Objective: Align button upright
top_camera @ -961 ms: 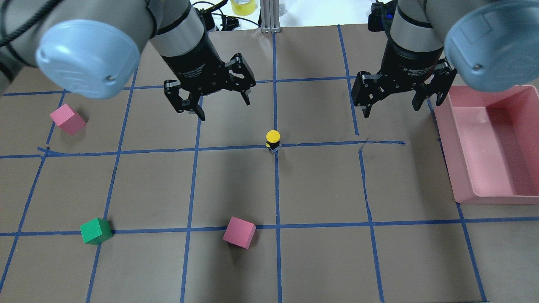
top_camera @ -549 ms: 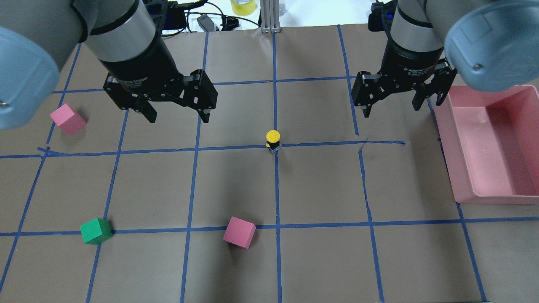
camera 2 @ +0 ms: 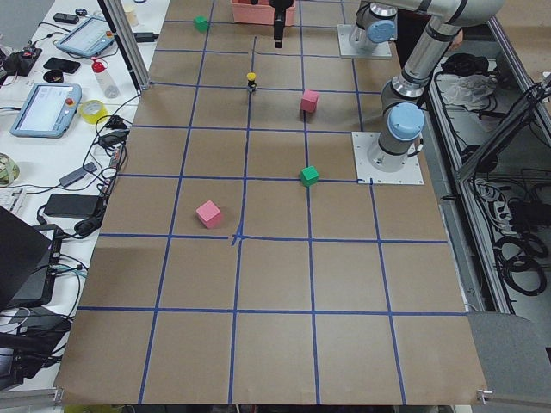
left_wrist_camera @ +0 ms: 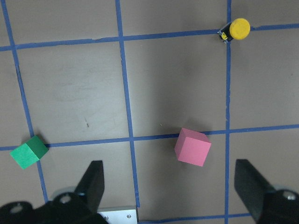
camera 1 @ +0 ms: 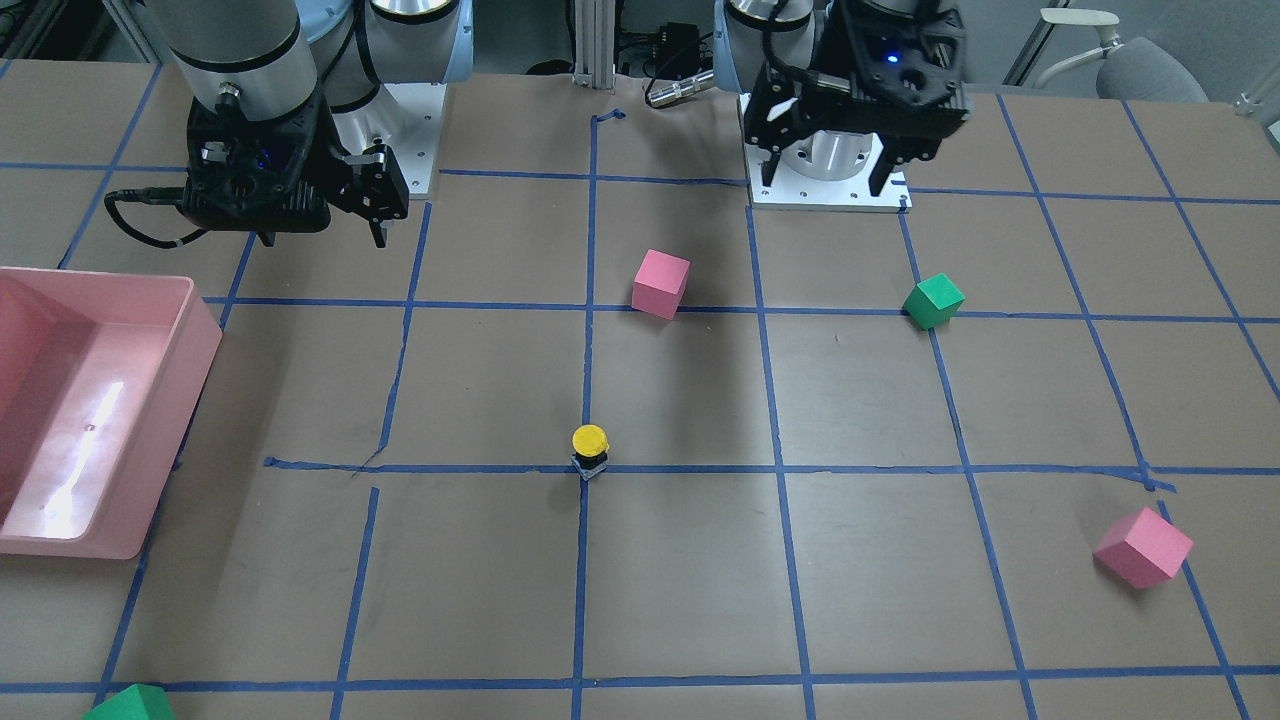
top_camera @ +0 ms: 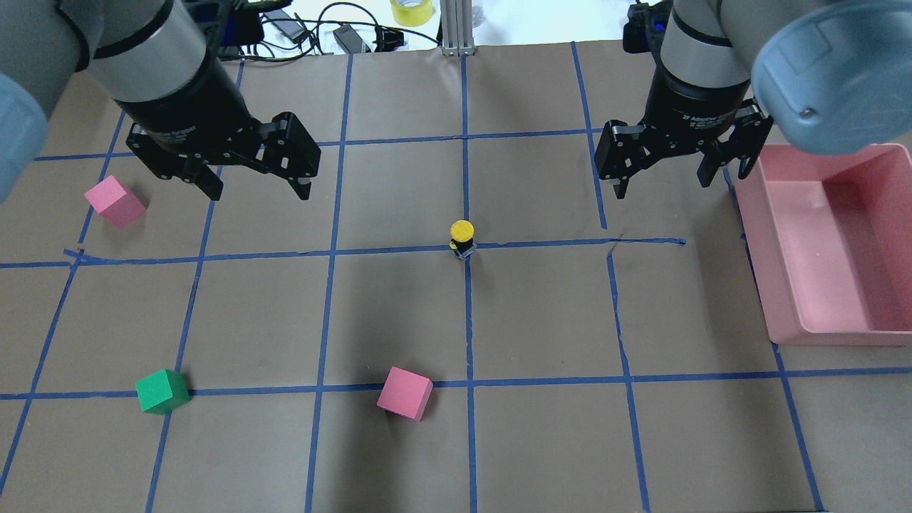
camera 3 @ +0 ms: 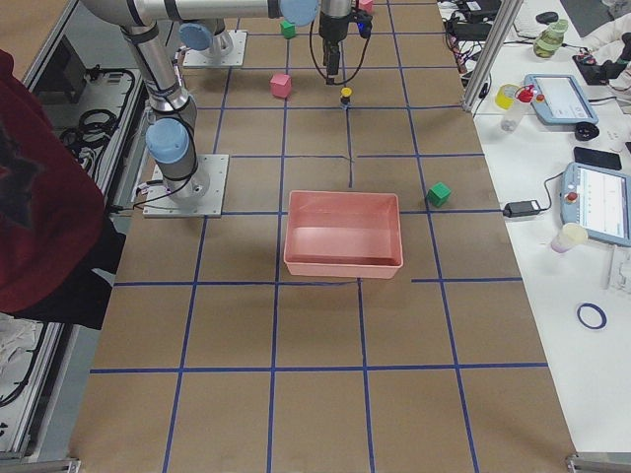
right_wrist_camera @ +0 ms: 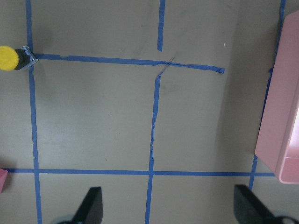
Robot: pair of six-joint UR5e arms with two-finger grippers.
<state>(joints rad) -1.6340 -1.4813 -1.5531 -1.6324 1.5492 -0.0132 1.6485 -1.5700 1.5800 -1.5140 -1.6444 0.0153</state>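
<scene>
The button (top_camera: 462,237) stands upright with its yellow cap on top, on a crossing of blue tape lines mid-table. It also shows in the front view (camera 1: 590,450), the left wrist view (left_wrist_camera: 236,30) and the right wrist view (right_wrist_camera: 11,59). My left gripper (top_camera: 260,191) is open and empty, held above the table well to the left of the button. My right gripper (top_camera: 662,187) is open and empty, above the table to the button's right, next to the pink bin. Neither gripper touches the button.
A pink bin (top_camera: 883,335) sits at the right edge. One pink cube (top_camera: 114,201) lies far left, another (top_camera: 405,393) near the front centre. A green cube (top_camera: 162,390) lies front left. A second green cube (camera 1: 130,705) sits at the table's far side.
My left arm has swung to the left, away from the button, with its gripper still open. The right arm and the button have not moved.
</scene>
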